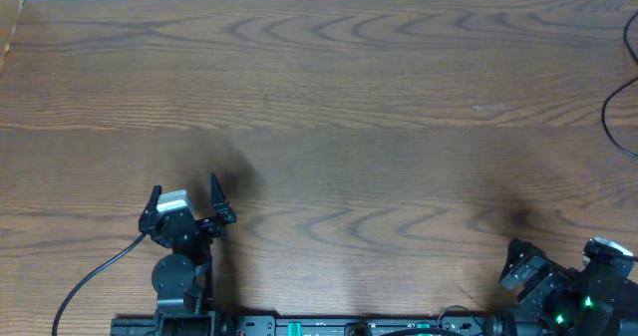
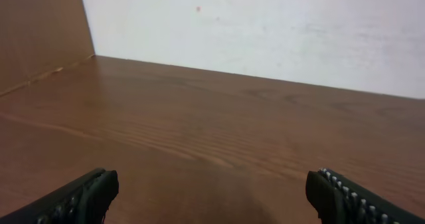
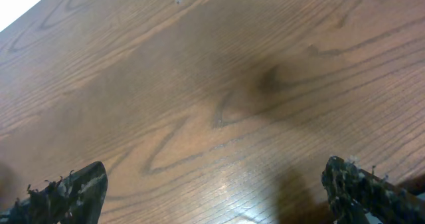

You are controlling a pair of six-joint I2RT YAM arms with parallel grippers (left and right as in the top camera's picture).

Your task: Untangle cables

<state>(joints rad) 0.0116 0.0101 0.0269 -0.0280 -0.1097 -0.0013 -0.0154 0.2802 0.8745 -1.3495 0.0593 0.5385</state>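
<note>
The coil of white and black cables is not in any view. My left gripper (image 1: 185, 184) is near the table's front left, open and empty. In the left wrist view (image 2: 212, 192) its fingers are wide apart over bare wood. My right gripper (image 1: 558, 250) is at the front right corner, open and empty. The right wrist view (image 3: 216, 188) shows only wood grain between its fingers.
A thin black cord (image 1: 609, 118) curves in from the table's right edge; where it ends is out of view. A thicker black cable (image 1: 98, 272) trails from the left arm. A white wall runs along the far edge (image 2: 265, 31), with a brown side panel (image 2: 40, 31) at the left.
</note>
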